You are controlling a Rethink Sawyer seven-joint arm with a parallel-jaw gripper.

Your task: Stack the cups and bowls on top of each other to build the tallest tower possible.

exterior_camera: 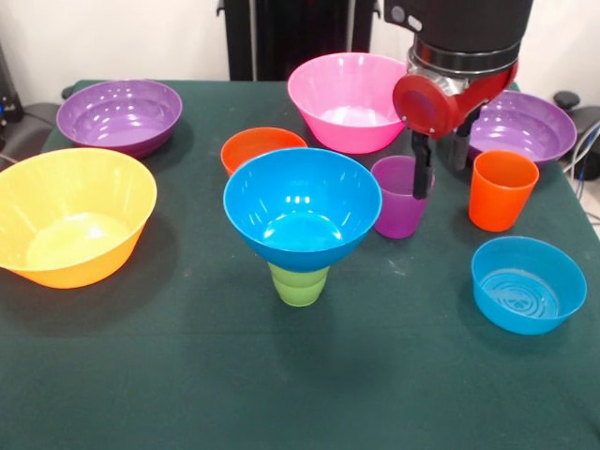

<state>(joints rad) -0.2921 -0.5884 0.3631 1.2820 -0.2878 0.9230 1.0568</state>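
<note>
The green cup (300, 284) stands upright mid-table with the medium blue bowl (302, 208) resting on its rim, a two-piece tower. The small orange bowl (262, 147) sits just behind it. The purple cup (397, 199) stands to the right of the tower. My gripper (441, 176) hangs over the purple cup's right rim, open. One finger (422, 169) reaches down in front of the cup's mouth and the other stands outside the cup, toward the orange cup (502, 190). I cannot tell if a finger touches the cup.
The large yellow-orange bowl (70, 217) sits at the left and a wide purple bowl (119, 114) at the back left. The pink bowl (345, 98) is at the back middle. The second purple bowl (525, 127) is behind the gripper. The small shallow blue bowl (528, 284) is at the right front.
</note>
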